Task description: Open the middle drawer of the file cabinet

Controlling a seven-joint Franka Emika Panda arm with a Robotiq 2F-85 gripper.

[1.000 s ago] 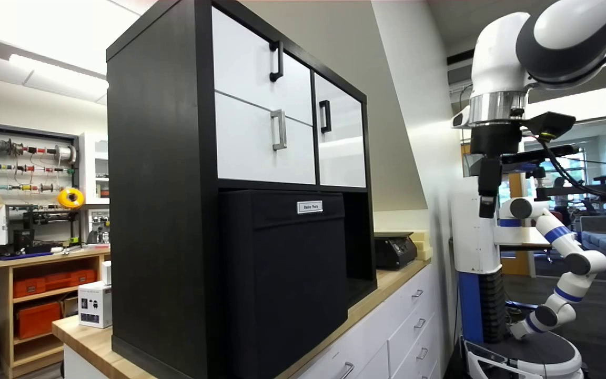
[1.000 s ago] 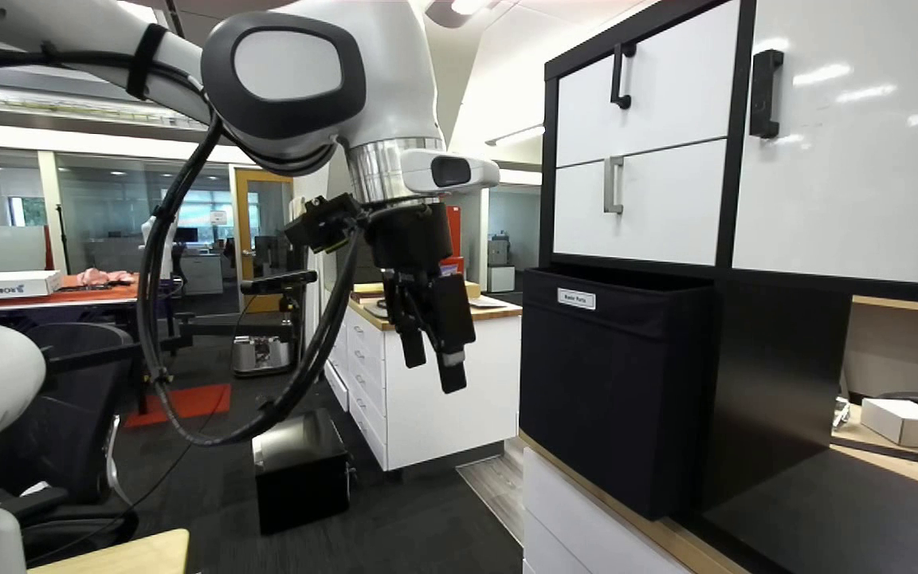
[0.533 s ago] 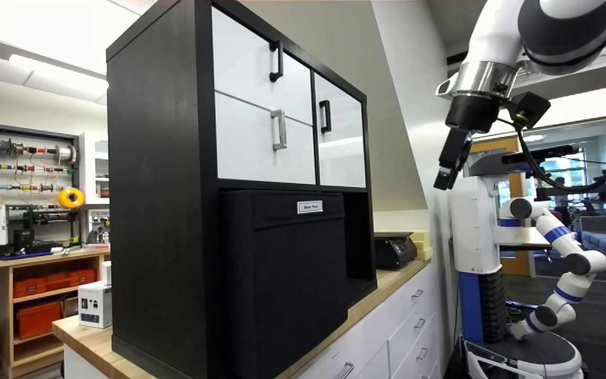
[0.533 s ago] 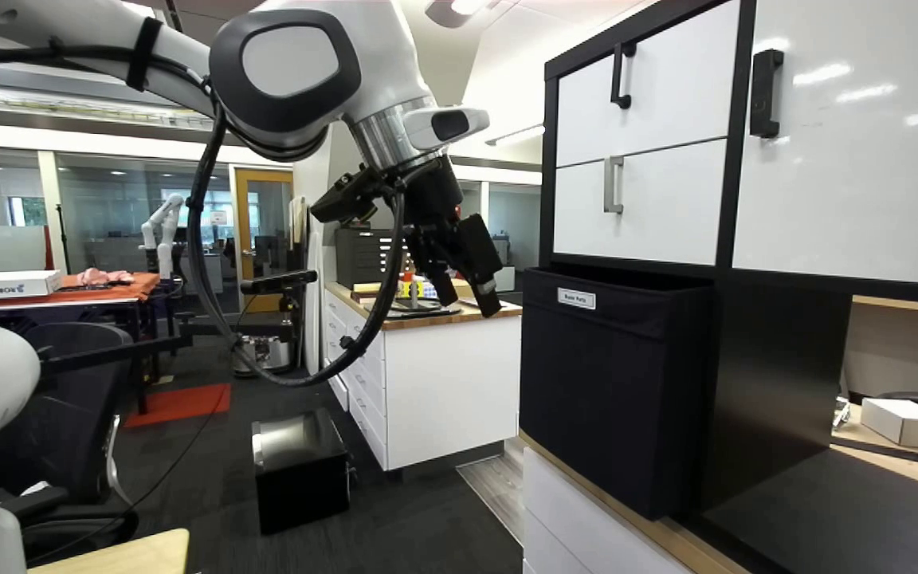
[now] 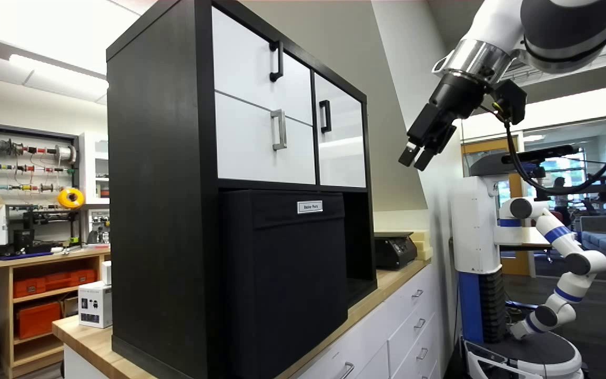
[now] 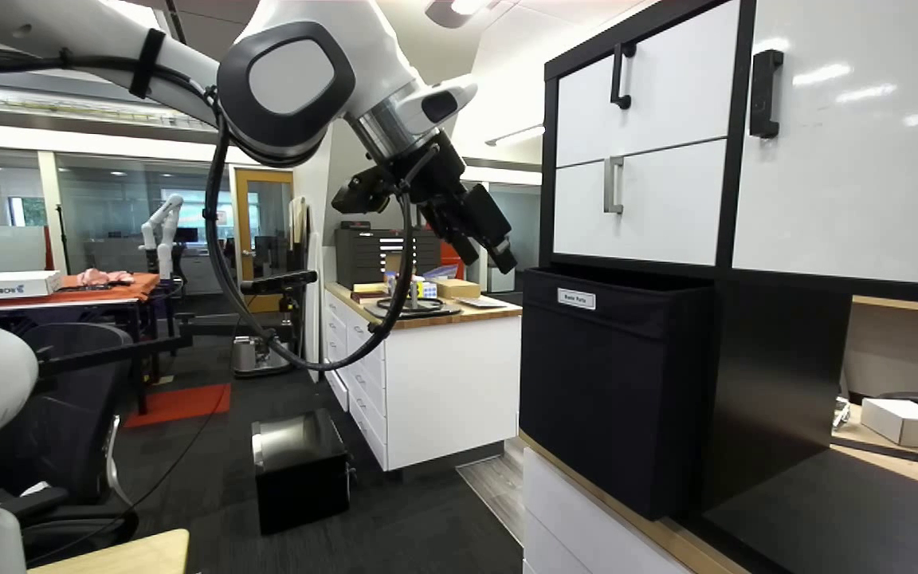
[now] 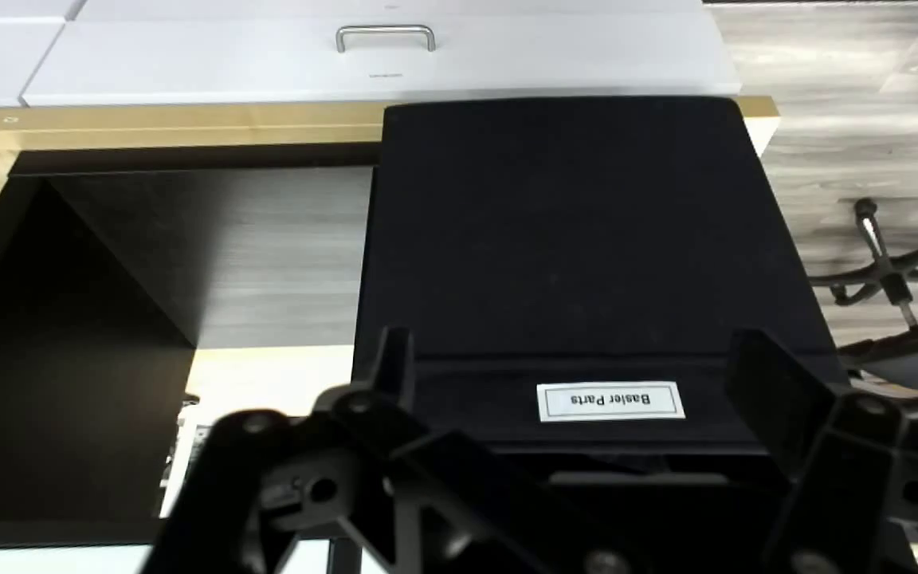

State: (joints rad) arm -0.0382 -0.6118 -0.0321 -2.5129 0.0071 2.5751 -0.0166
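White box (image 6: 5,285) on orange-topped table (image 6: 143,287); black box (image 6: 300,486) on carpet (image 6: 411,522).

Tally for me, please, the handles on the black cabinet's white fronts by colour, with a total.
Black: 2 (top-left handle, right-hand handle)
Silver: 1 (lower-left handle)
Total: 3

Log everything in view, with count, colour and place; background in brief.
file cabinet: one, black, on a wooden counter
middle drawer: one, white, in the file cabinet, shut
top front: one, white, above the middle drawer
third front: one, white, beside both
bin: one, black, under the middle drawer
counter drawers: several, white, under the wooden counter
cases: at least two, orange, background
second robot: one, white and blue, background
box: one, black, on the floor
arm: one, white and grey, facing the file cabinet
end effector: one, black, open, apart from the file cabinet
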